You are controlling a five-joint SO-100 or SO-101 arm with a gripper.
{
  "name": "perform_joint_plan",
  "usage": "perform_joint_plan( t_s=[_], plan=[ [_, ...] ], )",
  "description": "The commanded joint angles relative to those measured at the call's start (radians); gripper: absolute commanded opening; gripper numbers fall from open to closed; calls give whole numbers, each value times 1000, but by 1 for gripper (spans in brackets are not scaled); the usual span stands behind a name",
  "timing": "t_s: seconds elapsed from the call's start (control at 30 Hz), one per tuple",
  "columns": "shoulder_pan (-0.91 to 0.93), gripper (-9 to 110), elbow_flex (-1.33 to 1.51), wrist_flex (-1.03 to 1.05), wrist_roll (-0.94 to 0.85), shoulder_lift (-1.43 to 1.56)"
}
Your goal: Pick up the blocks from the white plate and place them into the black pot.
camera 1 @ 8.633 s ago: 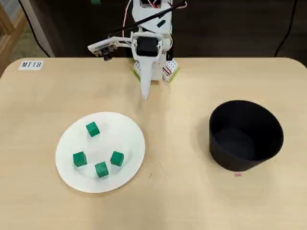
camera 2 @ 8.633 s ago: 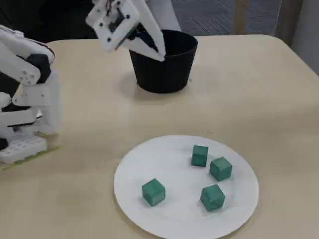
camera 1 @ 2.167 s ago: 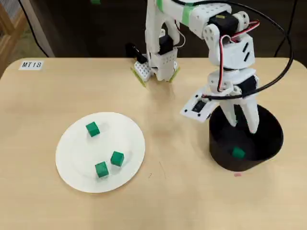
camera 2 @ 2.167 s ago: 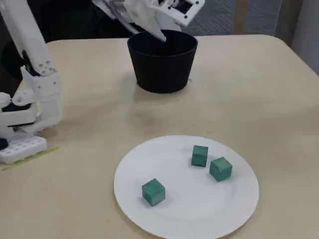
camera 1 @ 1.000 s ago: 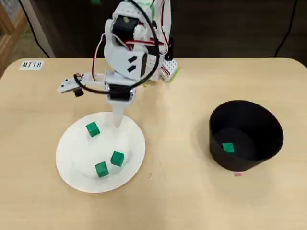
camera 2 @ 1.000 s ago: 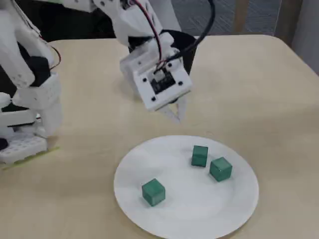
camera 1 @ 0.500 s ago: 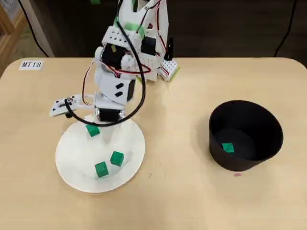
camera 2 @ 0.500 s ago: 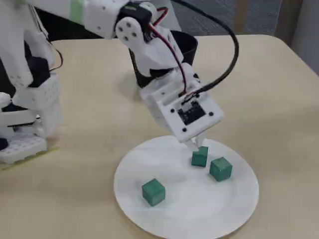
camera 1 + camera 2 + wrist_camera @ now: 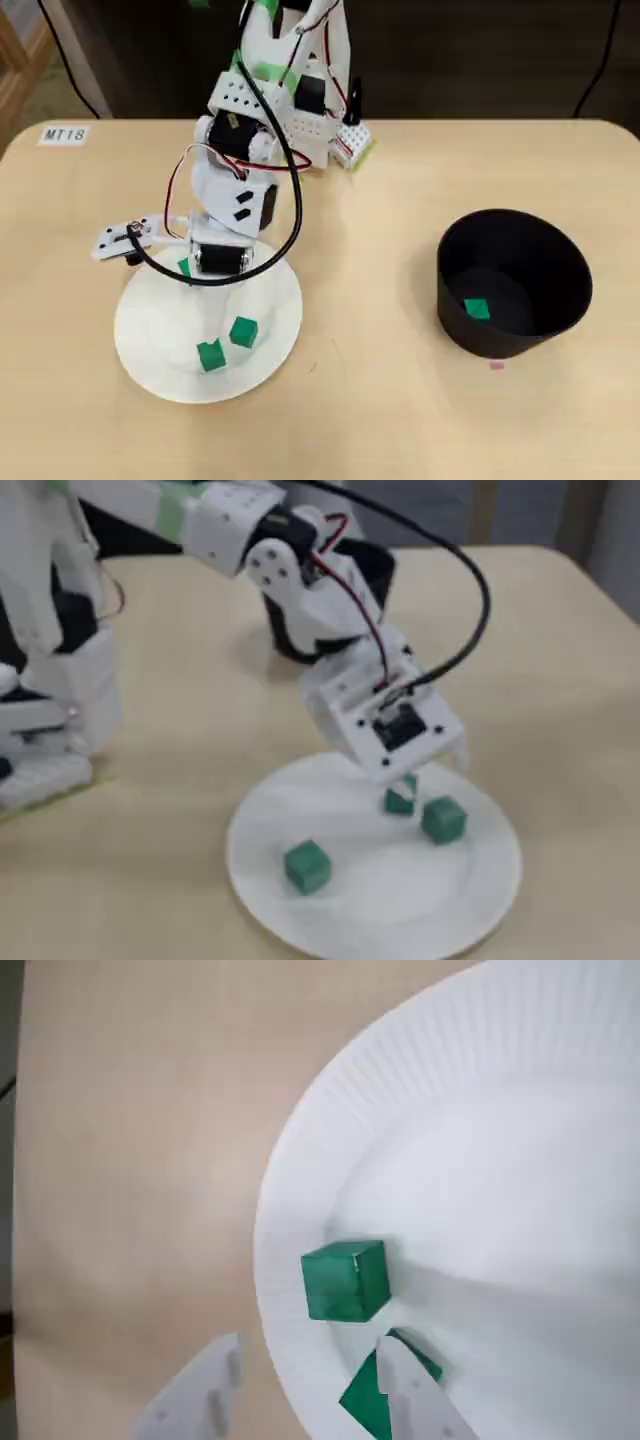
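So in the wrist view the white two-finger gripper (image 9: 300, 1395) is spread open with nothing in it. One small bright green cube (image 9: 372, 1397) sits tucked against the right finger (image 9: 412, 1400), and a second cube (image 9: 345, 1280) lies just beyond at about 12 o'clock. Both are on the round white plate (image 9: 520, 1130) near its rim. The matte black pot (image 9: 515, 285) is way off at 3 o'clock in the overhead view, already holding one green cube (image 9: 477, 309).

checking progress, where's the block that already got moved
In the overhead view, the moved block lies on the floor of the black pot at the right side of the table, far from the white plate.
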Motion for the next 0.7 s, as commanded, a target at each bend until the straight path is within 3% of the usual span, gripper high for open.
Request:
perform_joint_plan(
  t_s=[0.0, 0.67],
  plan=[
    [8, 21, -55, -20, 8, -9],
    [14, 22, -210, 0, -23, -207]
  ],
)
